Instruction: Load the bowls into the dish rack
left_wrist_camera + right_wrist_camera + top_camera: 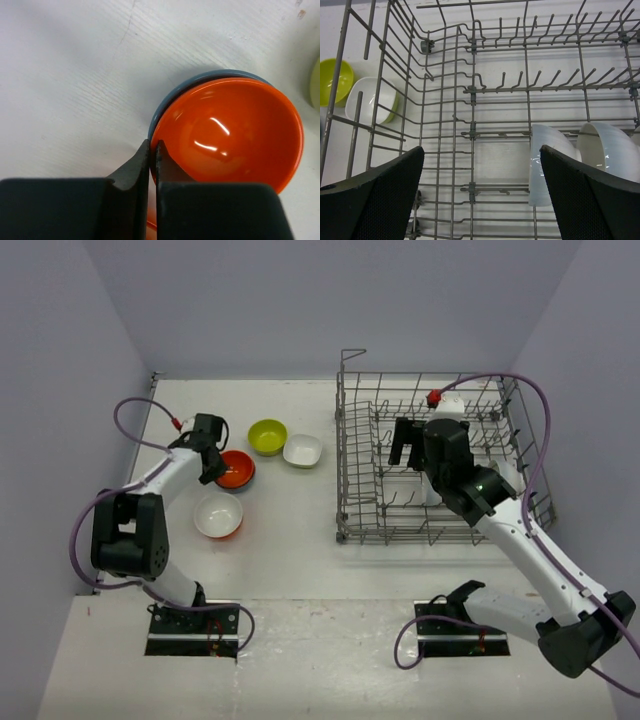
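Your left gripper (pixel 152 150) is pinched nearly flat on the near rim of the orange bowl (pixel 235 130), one finger inside and one outside. That bowl sits nested in the blue bowl (pixel 220 73), and both lie just right of the claw. The dish rack (pixel 339 462) stands well apart, further right across the table. Your right gripper (pixel 481 150) hangs over it, spread wide and empty, next to two white bowls (pixel 550 160) standing in the tines
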Available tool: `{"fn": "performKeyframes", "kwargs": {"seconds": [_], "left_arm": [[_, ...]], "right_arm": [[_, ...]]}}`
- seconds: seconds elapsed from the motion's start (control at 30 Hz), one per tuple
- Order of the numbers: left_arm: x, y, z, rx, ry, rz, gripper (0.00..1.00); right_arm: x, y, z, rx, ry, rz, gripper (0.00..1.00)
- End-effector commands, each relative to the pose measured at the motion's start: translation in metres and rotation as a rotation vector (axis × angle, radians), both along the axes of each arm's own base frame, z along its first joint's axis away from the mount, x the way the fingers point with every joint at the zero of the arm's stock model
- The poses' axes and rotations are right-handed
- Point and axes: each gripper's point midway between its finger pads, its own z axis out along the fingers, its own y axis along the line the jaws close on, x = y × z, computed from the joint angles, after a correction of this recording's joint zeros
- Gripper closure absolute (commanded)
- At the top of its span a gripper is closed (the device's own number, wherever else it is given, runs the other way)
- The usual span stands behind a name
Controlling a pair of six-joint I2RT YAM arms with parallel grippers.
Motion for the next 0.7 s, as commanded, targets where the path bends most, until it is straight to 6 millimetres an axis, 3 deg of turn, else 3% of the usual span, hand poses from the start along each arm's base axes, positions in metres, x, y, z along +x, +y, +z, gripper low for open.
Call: {"fn": "performKeyframes", "kwargs": {"seconds": [0.0,0.17,0.37,0.5,0.6,0.63,0.67], "left_arm": [[0.016,0.003,0.04,-0.001,-0.117,0.006,1.0],[0.017,0.0,0.05,-0.012,-0.146,-0.011,1.0],[0.021,-0.012,0.086,-0.065,-0.301,-0.085,1.0],[0.016,-0.025,0.136,-0.113,-0.459,-0.151,1.0],[0.011,-0.038,0.171,-0.149,-0.558,-0.214,1.0],[0.008,-0.046,0.19,-0.176,-0.609,-0.248,1.0],[0.008,-0.052,0.194,-0.19,-0.617,-0.264,1.0]], "right_arm": [[0.004,-0.003,0.013,0.005,-0.021,-0.025,0.01],[0.004,-0.003,0.013,-0.003,-0.018,-0.018,0.01],[0.002,0.004,0.016,-0.025,-0.019,0.048,0.01],[-0.001,0.015,0.033,-0.002,-0.062,0.126,0.01],[-0.009,0.037,0.059,0.068,-0.128,0.26,0.01],[-0.016,0.056,0.072,0.098,-0.15,0.369,0.01],[-0.021,0.065,0.082,0.107,-0.168,0.416,0.01]]}}
